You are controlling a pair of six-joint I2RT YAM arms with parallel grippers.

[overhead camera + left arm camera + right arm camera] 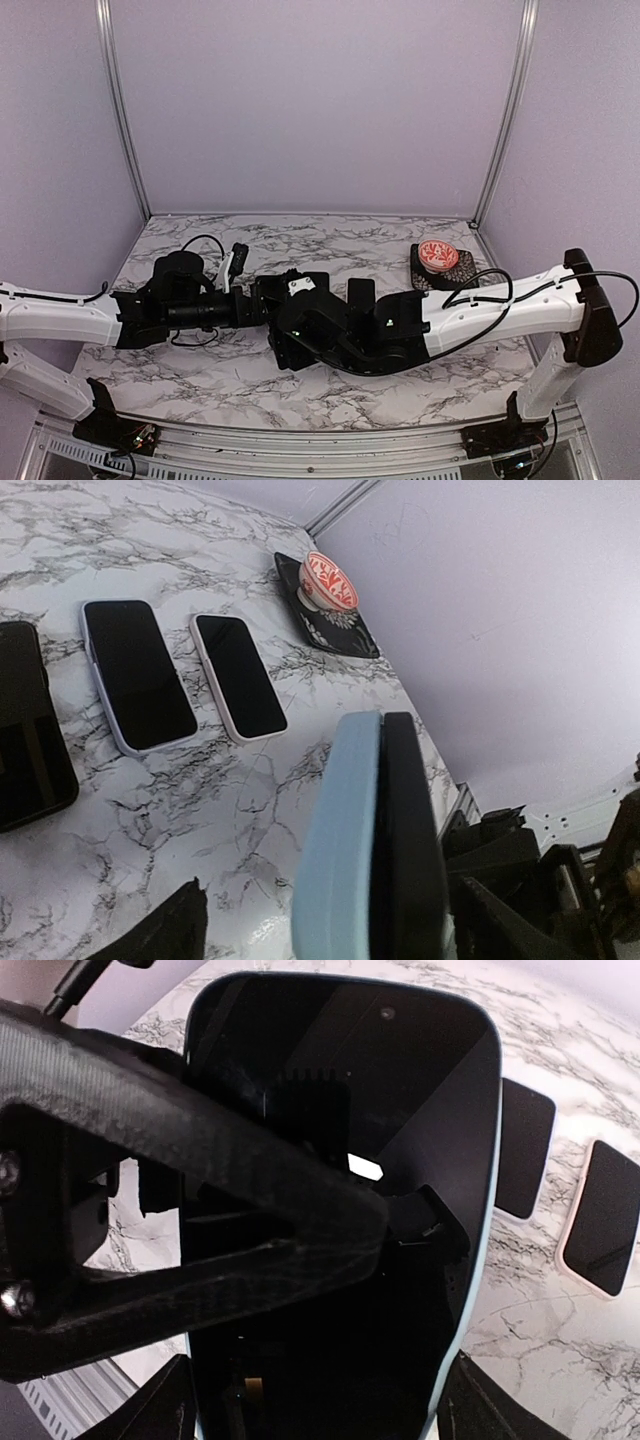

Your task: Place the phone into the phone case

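The phone (340, 1110), its black screen facing the right wrist camera, sits against a light blue phone case (335, 850) whose rim (488, 1210) frames it. Whether it is fully seated I cannot tell. They are held upright above the table. My right gripper (315, 1405) is shut across the width of the cased phone, one finger on each long edge. My left gripper (325, 925) straddles its thickness: one finger (200, 1200) lies across the screen, while the other finger (160, 930) stands apart from the case's back. In the top view both grippers meet at mid-table (290, 320).
Three more phones lie on the marble table (200, 810): a black one (25, 730), one in a pale lavender case (135, 675) and one in a pinkish-white case (238, 675). A red-and-white bowl (328, 580) stands on a dark patterned mat (345, 635) at the far right.
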